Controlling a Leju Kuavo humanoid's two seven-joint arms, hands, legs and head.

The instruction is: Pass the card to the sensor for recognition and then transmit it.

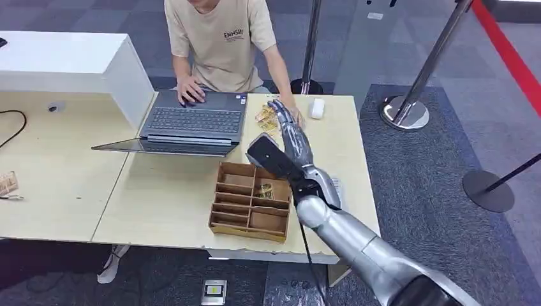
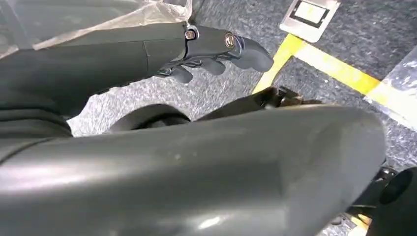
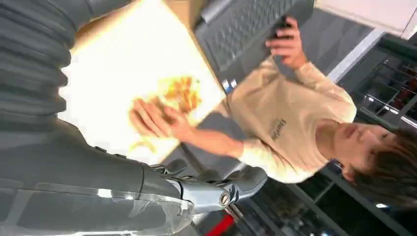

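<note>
Fingers spread and empty, my silver right hand (image 1: 290,131) reaches over the pale wooden tabletop (image 1: 172,197), near orange cards (image 1: 266,118).

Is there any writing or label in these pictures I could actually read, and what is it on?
"ENHSIN", roughly, with a smaller unreadable line beneath: on the chest of the person's beige T-shirt.
Stickers on the laptop: too small to read.
Floor plate: no legible text.
Cards on the table: blurred, unreadable.
</note>
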